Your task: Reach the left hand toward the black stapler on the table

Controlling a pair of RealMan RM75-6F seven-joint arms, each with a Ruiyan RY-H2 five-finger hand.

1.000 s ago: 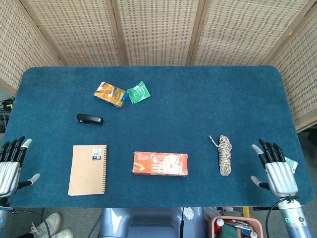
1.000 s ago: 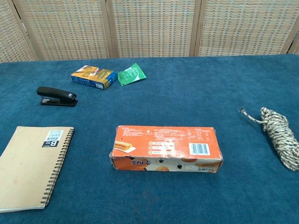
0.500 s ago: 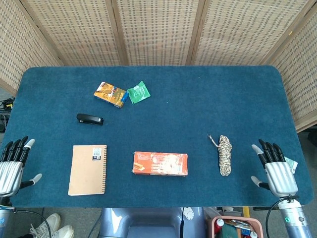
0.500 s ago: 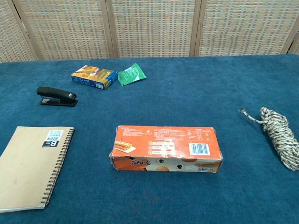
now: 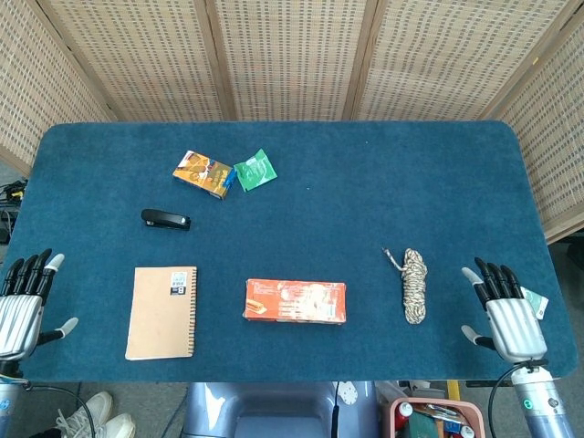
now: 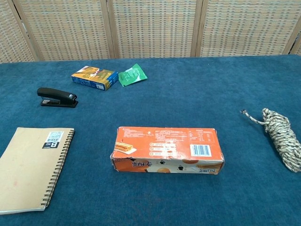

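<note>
The black stapler (image 5: 165, 219) lies flat in the left half of the frame on the blue surface (image 5: 365, 201), above the spiral notebook (image 5: 162, 312) and below-left of the orange-and-blue box (image 5: 204, 174). The left hand (image 5: 22, 306) sits at the lower left edge, fingers (image 5: 27, 272) apart and empty, well apart from the stapler. The right hand (image 5: 507, 313) sits at the lower right edge, fingers spread, holding nothing, near the coiled rope (image 5: 414, 285).

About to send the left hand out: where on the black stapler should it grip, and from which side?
Grip the black stapler across its long narrow body, near the middle, coming from above. It lies flat, lengthwise left to right, with bare cloth around it. The left hand is open at the table's near edge, the notebook lying nearby.
</note>
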